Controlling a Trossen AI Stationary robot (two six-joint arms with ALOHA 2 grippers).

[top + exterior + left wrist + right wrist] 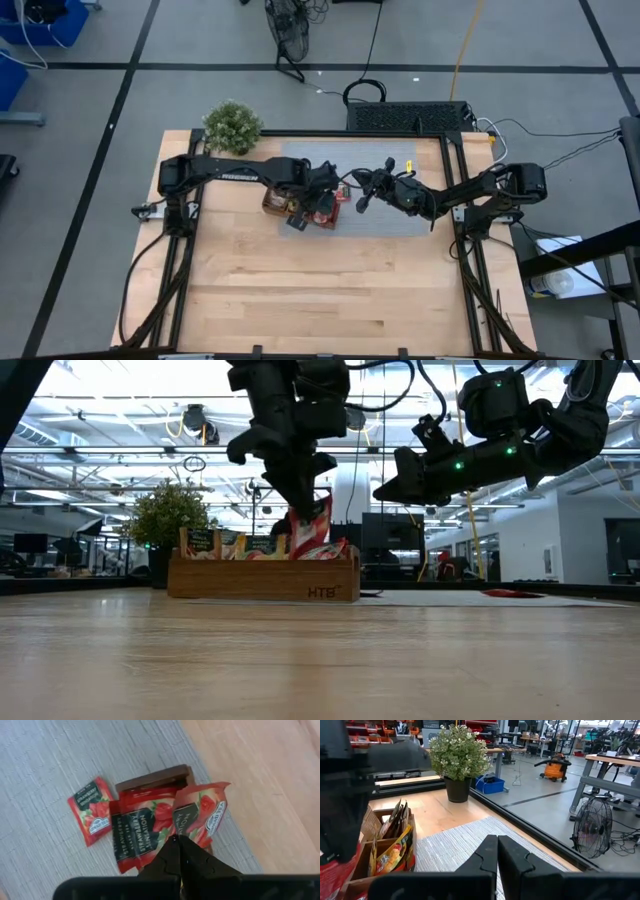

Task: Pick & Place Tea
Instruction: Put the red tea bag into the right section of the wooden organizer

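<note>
The left gripper (303,510) is hanging directly above the wooden tray (264,576), its fingers pinching a red tea sachet (202,815) by one edge. In the left wrist view the sachet is dangling bent and creased beyond the fingertips, so only part of its label is readable. Just beneath it, more red sachets (137,832) are lying overlapped at the tray's end compartment, and one further sachet (92,809) is lying flat on the grey mat (45,775) just beside the tray. Most of the tray is being blocked by the gripper in the high view.

The right gripper (497,851) is hovering off the table to the side of the tray, over the mat, with its fingers pressed together on nothing. From its wrist camera, the tray's middle and far compartments are showing orange and dark sachets (390,851) standing on edge, their labels too blurred to read, and the left arm is cutting off the rest. A potted plant (459,755) is standing beyond the tray at the table's corner.
</note>
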